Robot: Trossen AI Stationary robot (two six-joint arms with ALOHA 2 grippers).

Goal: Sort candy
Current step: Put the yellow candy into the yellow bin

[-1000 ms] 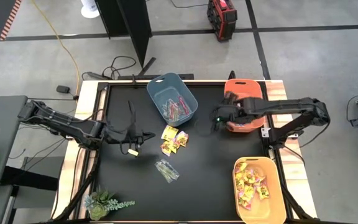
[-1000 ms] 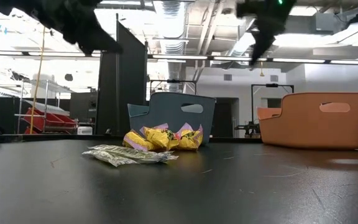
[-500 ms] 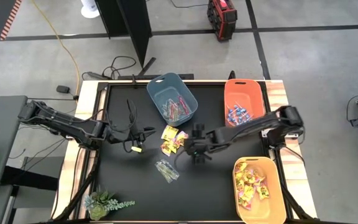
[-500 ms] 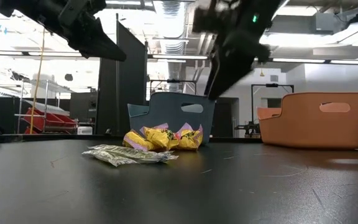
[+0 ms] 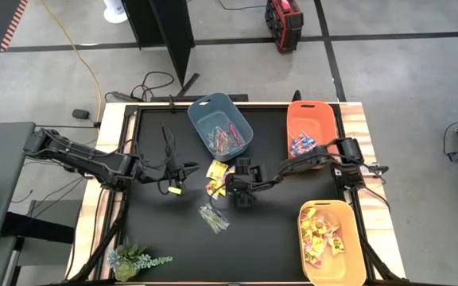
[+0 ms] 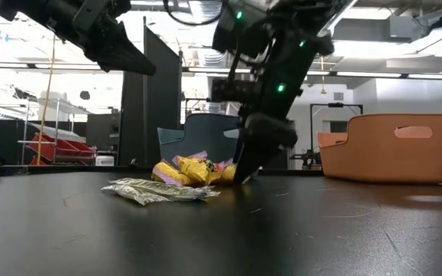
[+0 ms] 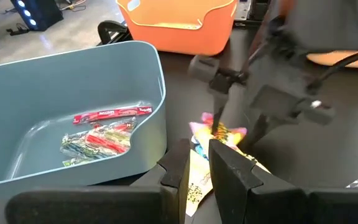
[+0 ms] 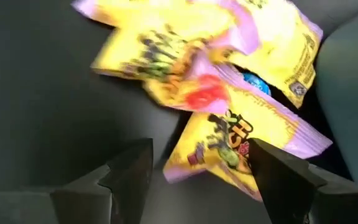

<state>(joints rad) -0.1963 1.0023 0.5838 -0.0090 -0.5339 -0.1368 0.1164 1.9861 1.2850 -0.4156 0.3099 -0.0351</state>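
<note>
A small pile of yellow square packets [image 5: 218, 175] with a blue lollipop [image 8: 253, 82] among them lies on the black table, just in front of the blue-grey bin [image 5: 219, 125]. My right gripper [image 5: 229, 189] slants down at the pile's right side and is open. One packet [image 8: 229, 149] lies between its fingertips [image 8: 201, 180]. Clear-wrapped sticks [image 5: 213, 216] lie flat a little nearer. My left gripper [image 5: 191, 168] hovers above the table left of the pile. It has a narrow gap between its fingers [image 7: 199, 165] and nothing in it. My right gripper stands with one finger [image 8: 278, 180] on each side of the nearest yellow packet's lower edge [image 8: 241, 171], coming from above and from the table's right. The packet lies tilted in the pile. Whether a finger touches it I cannot tell.
The blue-grey bin holds pinkish sticks [image 7: 101, 130]. An orange bin [image 5: 312, 131] at the far right holds blue lollipops. A yellow-orange bin [image 5: 330, 242] at the near right holds yellow packets. A small plant [image 5: 133, 258] sits at the near left corner.
My right gripper has swung from above the orange bin toward the table's left, come down and tipped downward. It now stands low at the pile of yellow packets, still open. The candy has not moved.
</note>
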